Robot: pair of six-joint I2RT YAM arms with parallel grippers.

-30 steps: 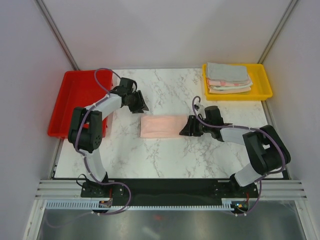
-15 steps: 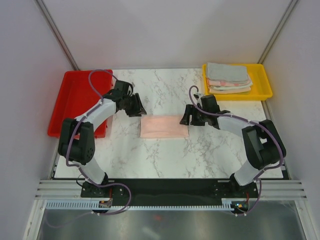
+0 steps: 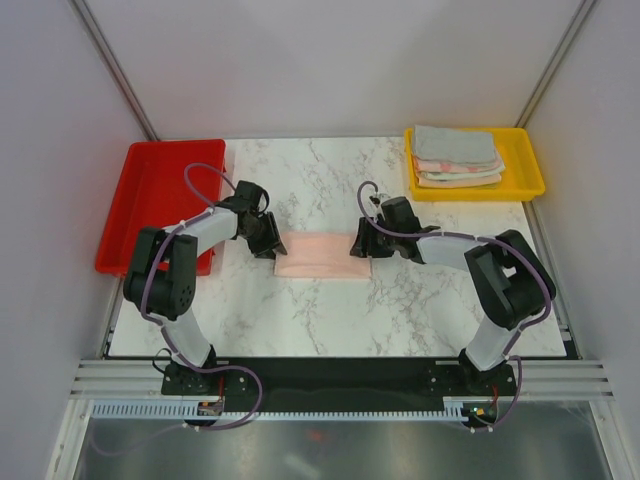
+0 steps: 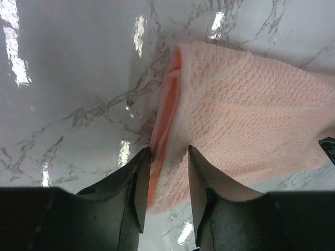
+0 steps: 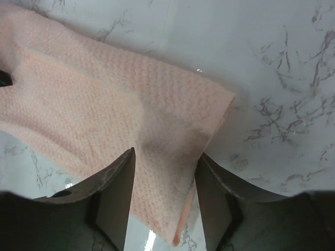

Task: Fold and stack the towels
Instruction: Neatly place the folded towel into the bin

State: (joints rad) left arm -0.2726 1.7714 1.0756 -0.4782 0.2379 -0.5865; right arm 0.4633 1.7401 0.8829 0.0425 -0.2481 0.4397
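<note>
- Left gripper (image 3: 267, 241): the fingers (image 4: 133, 198) stand partly apart and straddle the left short end of the folded pink towel (image 4: 251, 120). The towel's layered edge lies in the gap between them. The cloth there is flat and not bunched, so no pinch is applied.
- Left surroundings: the red tray (image 3: 160, 190) sits at the table's left edge, behind the left arm's elbow and well apart from the towel. Nothing lies between the left gripper and the towel.
- Left arm pose: it rises from its base at the near edge, bends beside the red tray, and the forearm runs right and down to the towel's end.
- Task item: the folded pink towel lies flat near the middle of the marble table (image 3: 330, 310), long side running left to right, between the two grippers.
- Right gripper (image 3: 361, 244): the fingers (image 5: 115, 198) are spread wide over the towel's right short end. The near right corner lies flat in the gap and is not clamped.
- Right surroundings: the yellow tray (image 3: 522, 160) stands at the far right corner and holds a stack of folded towels (image 3: 457, 157), well apart from the right gripper.
- Right arm pose: it bends at the right side of the table, with the forearm stretched left and low toward the towel.
</note>
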